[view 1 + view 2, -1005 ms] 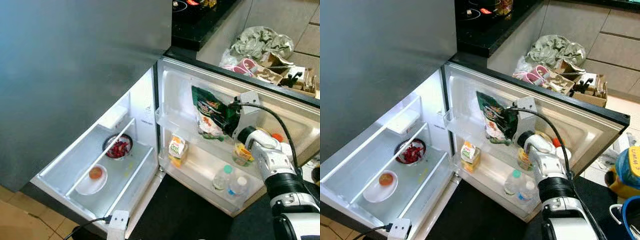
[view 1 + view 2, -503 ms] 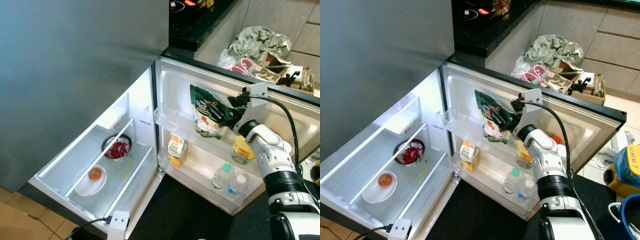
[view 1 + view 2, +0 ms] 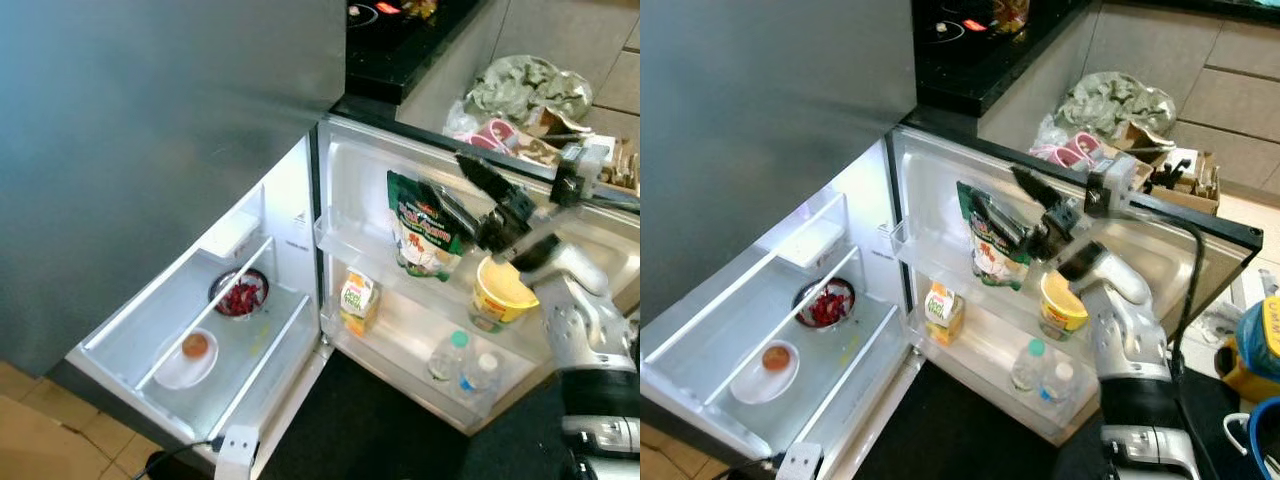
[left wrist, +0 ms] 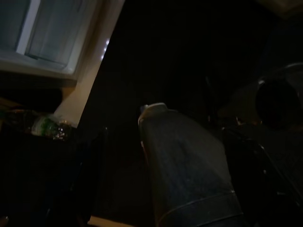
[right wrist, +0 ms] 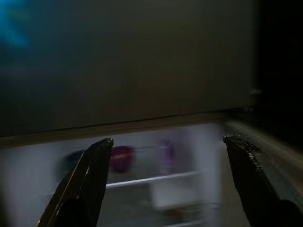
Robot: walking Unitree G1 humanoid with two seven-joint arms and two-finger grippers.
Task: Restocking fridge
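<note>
Left eye view: the fridge (image 3: 290, 215) stands open, its door (image 3: 560, 225) swung wide with shelves stocked. The right arm (image 3: 585, 320) reaches up beside the door, its right gripper (image 3: 455, 185) spread wide and grasping nothing, fingers just in front of the green snack bag (image 3: 425, 235) standing on the upper door shelf. A yellow tub (image 3: 500, 292) sits beside the bag.

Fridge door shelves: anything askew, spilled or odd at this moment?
The green snack bag stands on the upper door shelf, leaning slightly and partly creased, with the open right gripper just beside it. The yellow tub, carton and two bottles stand upright. Nothing looks spilled.
</note>
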